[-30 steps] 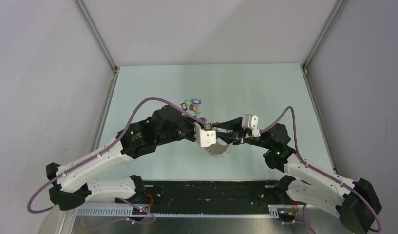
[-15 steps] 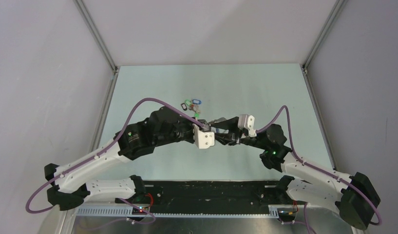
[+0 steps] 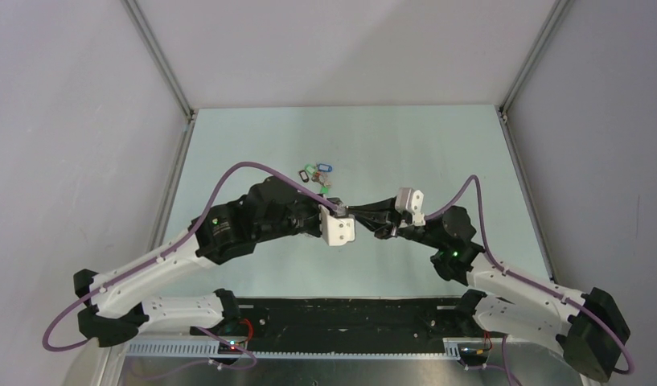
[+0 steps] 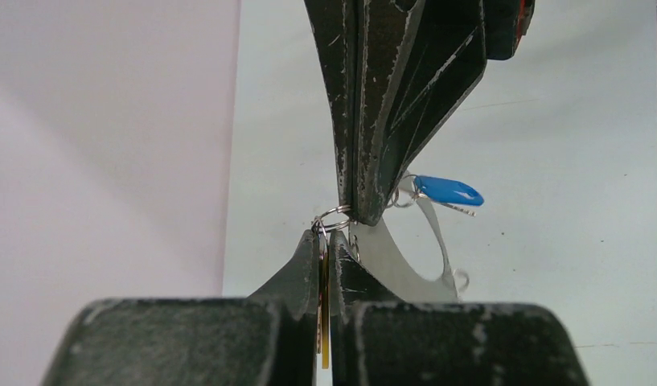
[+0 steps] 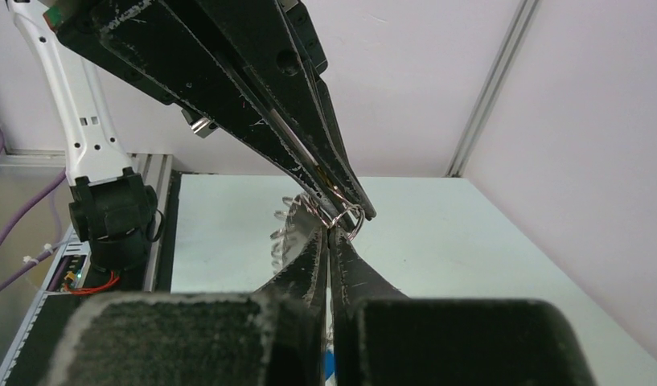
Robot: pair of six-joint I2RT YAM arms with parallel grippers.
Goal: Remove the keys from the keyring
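Tip to tip above the table (image 4: 550,265), the left gripper (image 4: 329,240), clamped shut on a thin yellowish strip (image 4: 323,322), apparently steadies the keyring (image 4: 393,261) hanging at centre frame with a blue key (image 4: 447,191) attached, while the right gripper (image 5: 330,235), pinched shut on a small ring (image 4: 334,217), seems placed to work it free.

table (image 3: 437,153): pale mint green, plain
walls (image 3: 349,48): pale grey-lilac, unpatterned
cables (image 3: 244,166): purple
arms (image 3: 148,269): white long links, black joints, small green lights
wrist mount (image 3: 338,229): white
left gripper (image 4: 326,238): black, scuffed pale grey along the edges
right gripper (image 5: 331,233): the same black with whitish scuffs
pinched tag (image 4: 324,338): yellow-orange sliver between the left fingers
keyring (image 4: 397,265): tan-grey, matte
small rings (image 4: 334,219): silvery
blue key (image 4: 447,191): bright blue tag, silvery blade
loose keys (image 3: 315,171): just left of centre, blue, green and dark tags
near rail (image 3: 349,318): black
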